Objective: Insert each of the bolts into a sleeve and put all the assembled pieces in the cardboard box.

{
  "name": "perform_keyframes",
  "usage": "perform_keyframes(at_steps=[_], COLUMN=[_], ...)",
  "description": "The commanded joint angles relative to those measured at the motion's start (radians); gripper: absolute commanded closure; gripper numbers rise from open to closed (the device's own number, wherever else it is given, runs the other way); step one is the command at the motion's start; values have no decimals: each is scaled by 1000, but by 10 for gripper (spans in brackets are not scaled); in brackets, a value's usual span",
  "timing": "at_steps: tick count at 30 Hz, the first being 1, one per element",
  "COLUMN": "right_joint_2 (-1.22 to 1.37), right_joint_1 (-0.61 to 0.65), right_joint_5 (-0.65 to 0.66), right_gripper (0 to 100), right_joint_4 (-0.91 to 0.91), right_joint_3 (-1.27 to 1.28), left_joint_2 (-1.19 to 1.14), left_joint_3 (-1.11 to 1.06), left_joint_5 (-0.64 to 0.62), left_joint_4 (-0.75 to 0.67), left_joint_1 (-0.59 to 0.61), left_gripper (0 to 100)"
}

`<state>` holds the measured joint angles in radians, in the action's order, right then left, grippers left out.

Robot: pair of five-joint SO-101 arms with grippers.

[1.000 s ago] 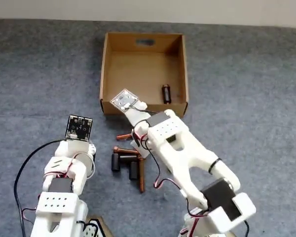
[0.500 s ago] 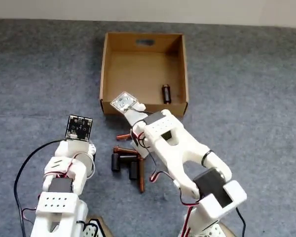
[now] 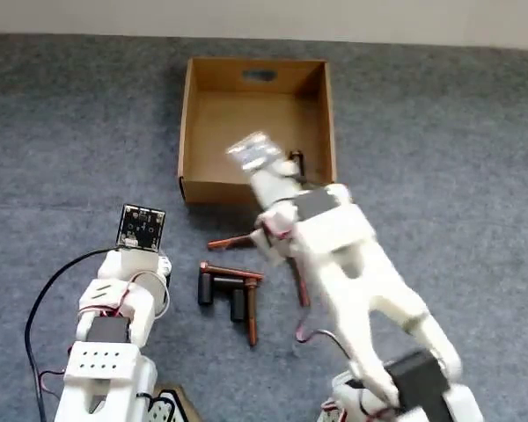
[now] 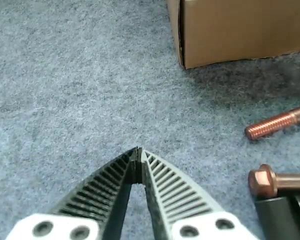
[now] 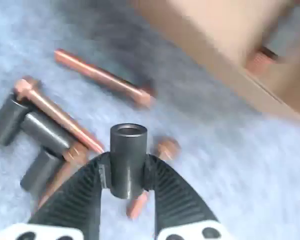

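Currently right gripper pinches a sleeve, left gripper pressed together; I'd line its bore squarely onto a bolt.

surface — grey carpet | on it: cardboard box | copper bolts touching black sleeves

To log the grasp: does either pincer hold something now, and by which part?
The right pincer holds a black sleeve by its sides, open end sticking out. The left pincer is shut and empty.
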<state>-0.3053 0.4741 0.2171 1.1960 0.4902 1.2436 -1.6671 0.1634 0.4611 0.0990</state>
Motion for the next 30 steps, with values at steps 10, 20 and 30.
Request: perform_keyframes(at_steps=[10, 20, 30], right_joint_2=[-137, -137, -139], right_joint_1=[-412, -407, -410], right_joint_5=[100, 121, 118], right_gripper=[993, 809, 985], right_joint_4=[-248, -321, -414], right_joint_3=[486, 585, 593], left_joint_2=[7, 7, 7], left_joint_3=[7, 2, 2], left_joint_5=[5, 5, 5], left_joint_4=[-20, -20, -20], left_joint_1=[-18, -18, -18], left_gripper=[986, 986, 986])
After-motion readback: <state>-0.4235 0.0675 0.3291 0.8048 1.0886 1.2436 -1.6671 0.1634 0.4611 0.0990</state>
